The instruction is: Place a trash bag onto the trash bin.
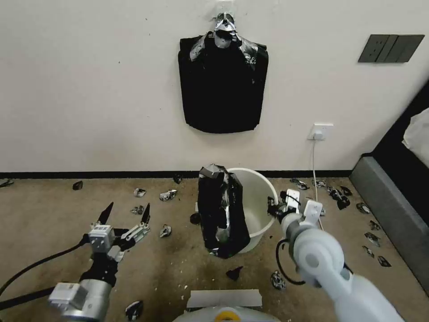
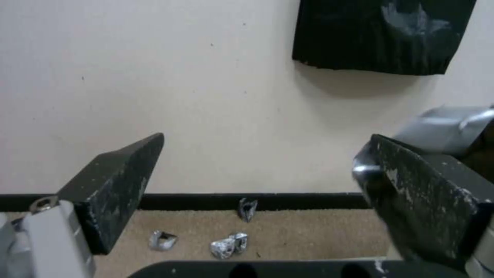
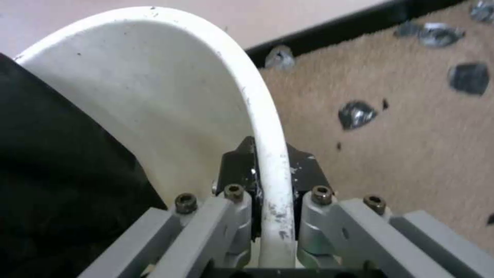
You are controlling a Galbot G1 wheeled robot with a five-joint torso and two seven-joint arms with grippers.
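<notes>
The trash bin (image 1: 257, 201) stands on the carpet (image 1: 170, 264) near the foot of the far wall (image 1: 89, 89), tipped a little so its mouth faces the robot. The trash bag (image 1: 222, 219) is draped over the bin's left rim, a crinkled glossy black sheet hanging down the near-left side of the bucket to the floor — it covers only that part, and the right half of the rim and the inside of the bin are bare.

The right pincer (image 1: 273, 206) is at the bin's right rim. In the right wrist view its fingers (image 3: 303, 173) sit one inside and one outside the white rim (image 3: 268, 127), closed on it, with the bag (image 3: 56, 162) dark at the other side of the bin's inner wall.

The left pincer (image 1: 125, 212) hovers over the carpet well to the left of the bin, apart from both bin and bag. Its two black fingers (image 2: 115, 185) are spread wide with nothing between them.

On the far wall above the bin hangs a flat bundle of black bags (image 1: 222, 85) from a hook. Small black plastic scraps (image 1: 168, 195) lie scattered over the carpet on both sides of the bin — several beside the baseboard (image 1: 111, 174). A white socket (image 1: 319, 132) with a cable sits on the wall to the right, and a dark bed frame (image 1: 393, 214) runs along the right edge.
</notes>
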